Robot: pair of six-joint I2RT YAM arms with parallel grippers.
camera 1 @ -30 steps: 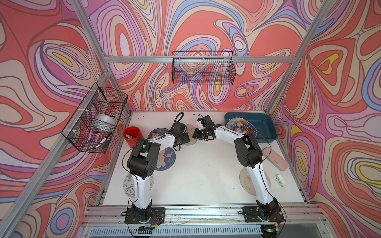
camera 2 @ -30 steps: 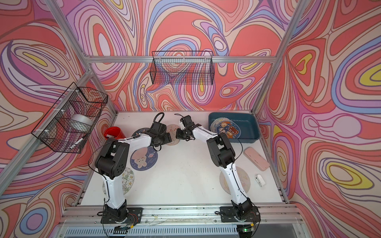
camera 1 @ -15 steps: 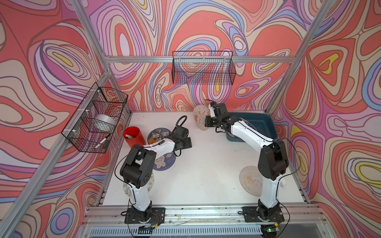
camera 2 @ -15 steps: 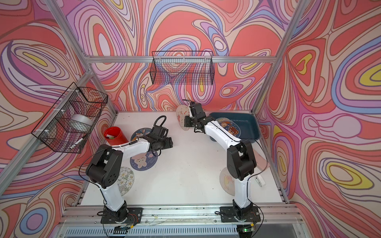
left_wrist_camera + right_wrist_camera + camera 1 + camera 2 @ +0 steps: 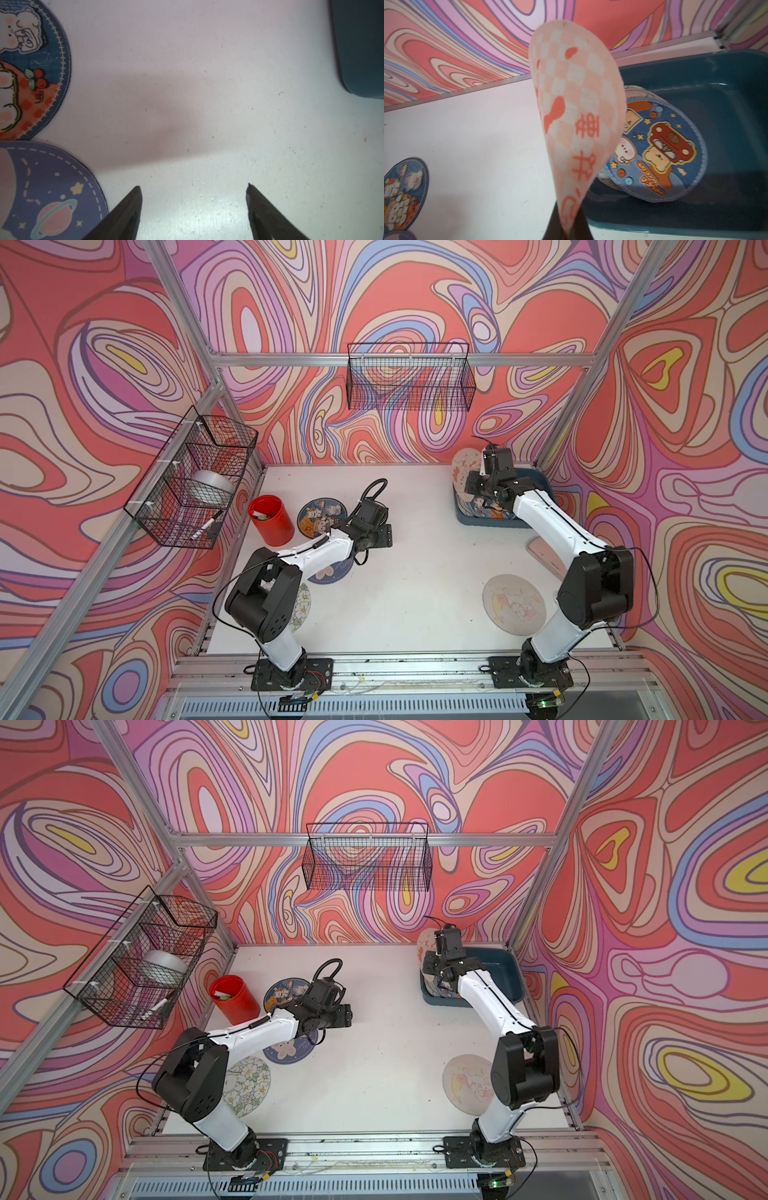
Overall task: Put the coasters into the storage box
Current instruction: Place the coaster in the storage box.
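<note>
- While clamped narrow on the lower edge of the pink checked coaster [image 5: 577,116], holds it upright and edge-on in the right gripper [image 5: 569,226], above the end wall of the storage box [image 5: 726,87] nearest mid-table.
- Judged reason for the edge grip: thin flat mat, no other purchase. Judged reason for the upright carry: clearance over the wall before release.
- Inside the box, against that same end: blue car coaster [image 5: 664,149], tilted, resting on at least one further mat. Cannot tell how many lie beneath.
- At the left gripper [image 5: 193,197]: jaws wide apart, nothing between them, low over bare table [image 5: 207,104], just beside the blue bear coaster [image 5: 31,72] and the purple planet coaster [image 5: 52,197]. Judged as waiting clear of the box, placed for the next pick.
- Not yet stored, all well apart from the box: the two above, plus the flower coaster [image 5: 247,1085] and the pale coaster [image 5: 513,603].
- Hidden or cut off:
  - right fingertips, mostly covered by the held mat in the wrist view;
  - purple planet coaster, largely under the left arm in both top views;
  - much of the box floor, behind the right forearm in both top views;
  - pink flat item [image 5: 540,549] beside that forearm, partly covered; cannot identify.
</note>
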